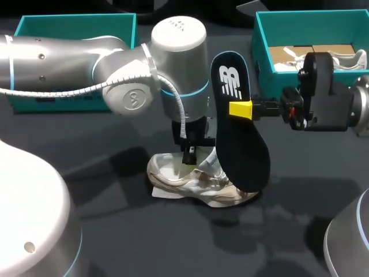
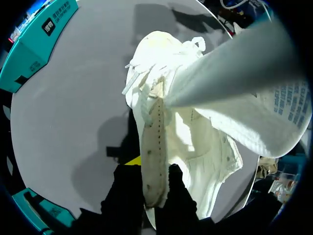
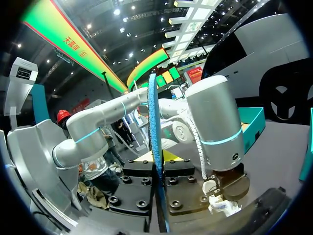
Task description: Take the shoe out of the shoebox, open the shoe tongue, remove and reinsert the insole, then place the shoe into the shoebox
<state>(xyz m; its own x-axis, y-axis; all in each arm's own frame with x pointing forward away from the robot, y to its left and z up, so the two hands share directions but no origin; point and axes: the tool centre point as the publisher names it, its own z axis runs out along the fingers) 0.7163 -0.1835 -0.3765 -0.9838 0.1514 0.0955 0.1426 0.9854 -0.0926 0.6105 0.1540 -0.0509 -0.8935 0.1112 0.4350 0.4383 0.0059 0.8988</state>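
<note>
Resting on the dark table [image 1: 69,144] nearest the camera, the shoe [image 1: 199,183] is sitting out of its box, so the first step looks done. A scrap of white paper [image 1: 163,193] is showing under its heel.

Just above the shoe's mouth, the left pincer [image 2: 152,169] is pinching the lace-hole flap beside the tongue [image 2: 152,142]. Its two dark fingers are closing on the perforated strip from either side and pulling it up, so the opening of the tongue seems done as well.

Beyond that, the insole [image 1: 242,144] is standing nearly upright over the toe end. Its lower end is hanging by the front of the shoe, though I cannot tell whether it is touching. The right pincer [image 1: 237,109] is clamping the insole's upper half edge-on, the fingers nearly together with only its thin edge between them.

I judge the insole to be out, or all but out. Whether it is coming out or going back in is not showing here. Seating it again and boxing the shoe are remaining.

Farthest back, the left shoebox [image 1: 75,26] and the right shoebox [image 1: 260,43] are waiting, both well apart from the shoe.
</note>
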